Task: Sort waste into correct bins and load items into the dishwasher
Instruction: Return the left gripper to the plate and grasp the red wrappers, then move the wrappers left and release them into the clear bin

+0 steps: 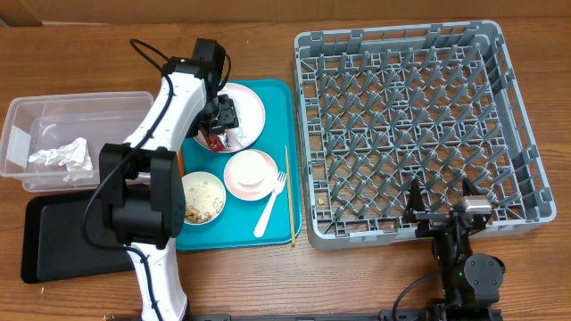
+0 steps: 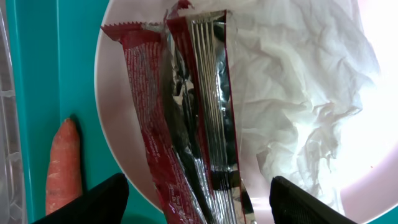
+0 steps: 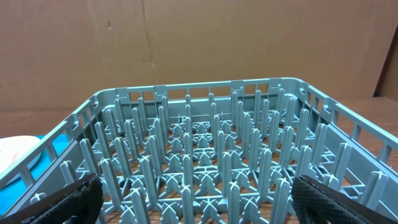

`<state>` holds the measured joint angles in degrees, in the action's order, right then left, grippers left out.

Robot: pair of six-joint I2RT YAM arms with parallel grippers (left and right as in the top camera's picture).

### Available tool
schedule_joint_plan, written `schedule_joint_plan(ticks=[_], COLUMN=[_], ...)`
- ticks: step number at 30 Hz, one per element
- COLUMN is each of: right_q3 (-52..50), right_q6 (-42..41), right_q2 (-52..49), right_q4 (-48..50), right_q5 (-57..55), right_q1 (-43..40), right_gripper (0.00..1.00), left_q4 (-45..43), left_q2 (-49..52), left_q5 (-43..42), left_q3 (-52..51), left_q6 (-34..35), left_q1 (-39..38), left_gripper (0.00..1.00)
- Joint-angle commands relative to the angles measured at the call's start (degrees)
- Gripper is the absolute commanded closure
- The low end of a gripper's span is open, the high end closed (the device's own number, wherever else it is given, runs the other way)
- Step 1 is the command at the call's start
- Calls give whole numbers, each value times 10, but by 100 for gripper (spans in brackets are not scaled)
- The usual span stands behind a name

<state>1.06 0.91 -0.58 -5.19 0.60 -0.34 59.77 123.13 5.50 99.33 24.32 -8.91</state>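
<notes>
Left gripper (image 2: 196,198), jaws apart, hangs low over a red-and-white foil wrapper (image 2: 186,124) that lies between its fingers; no grip on it shows. The wrapper rests on a pale pink round plate (image 2: 111,106) beside crumpled white paper (image 2: 298,93). An orange carrot (image 2: 62,168) lies lower left on the teal tray (image 2: 37,62). Right gripper (image 3: 196,194), jaws wide and empty, faces the grey plastic dish rack (image 3: 186,88).

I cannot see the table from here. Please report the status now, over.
Left gripper open, low over wrapper on plate. Right gripper open, facing rack. Crumpled paper right beside wrapper, could get caught.
</notes>
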Motion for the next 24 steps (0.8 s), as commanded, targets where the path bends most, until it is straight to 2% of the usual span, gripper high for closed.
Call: schedule_joint_plan(ticks=[1,10,13,15,16,17,24], right_q3=[-6,-6,-6,-6,-6,-6,-6], right_q6=[2,2,2,2,2,2,2], right_q2=[4,4,4,4,4,4,4], right_q4=[3,3,3,3,3,3,3], right_q5=[-5,-5,-5,-5,-5,-5,-5], right_q1=[-2,-2,-2,-2,-2,-2,-2], right_gripper=[0,0,0,0,0,0,0], left_q4=[-2,-13,-16,-17,-17,-16,66], left_q2=[10,12,12,12,12,12,-16], left_q5=[11,12,12,11,11,11,11], left_q3=[-7,-26,-26,-26,-26,-24,66], left_q6=[11,10,10,10,10,10,-4], left_q1=[3,3,5,6,7,8,29], left_gripper=[25,27,61,72,86,96,96])
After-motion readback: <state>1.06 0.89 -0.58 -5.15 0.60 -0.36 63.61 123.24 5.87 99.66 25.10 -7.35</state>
